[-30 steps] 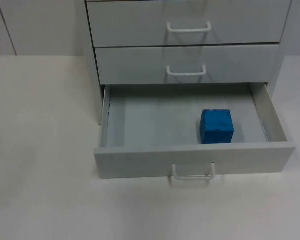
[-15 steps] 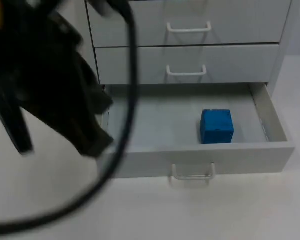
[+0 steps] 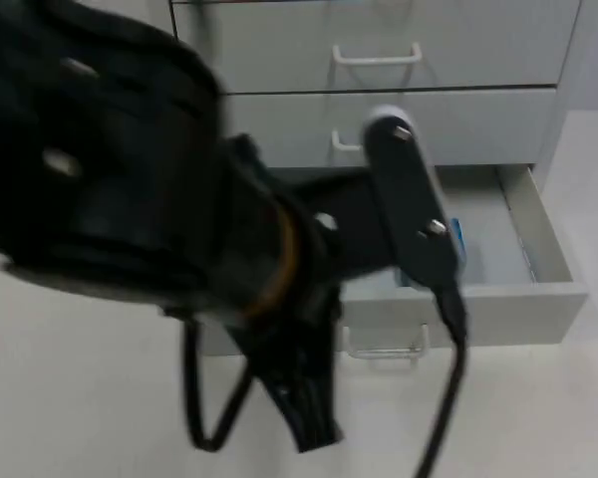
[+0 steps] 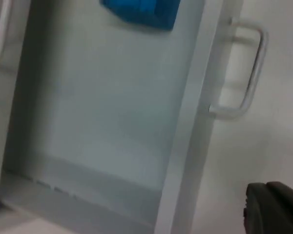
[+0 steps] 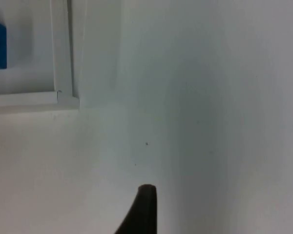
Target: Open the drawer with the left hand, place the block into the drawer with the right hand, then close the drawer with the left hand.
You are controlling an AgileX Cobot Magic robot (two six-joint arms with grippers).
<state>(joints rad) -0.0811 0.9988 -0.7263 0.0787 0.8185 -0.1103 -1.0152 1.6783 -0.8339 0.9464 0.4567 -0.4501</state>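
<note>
left arm (image 3: 130, 169): blurred, hides drawer's (image 3: 538, 289) 9 o'clock half | block (image 3: 456, 239): a sliver visible; cut off in wrist views | left gripper: unreadable

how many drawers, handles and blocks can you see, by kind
drawers: 3, two shut, bottom one open
handles: 3
blocks: 1, blue, in the open drawer
total: 7

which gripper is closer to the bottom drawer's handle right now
Left. The left gripper hangs over the table just in front of the open drawer, close to its handle. The right gripper is over bare table off the drawer's corner, farther away.
</note>
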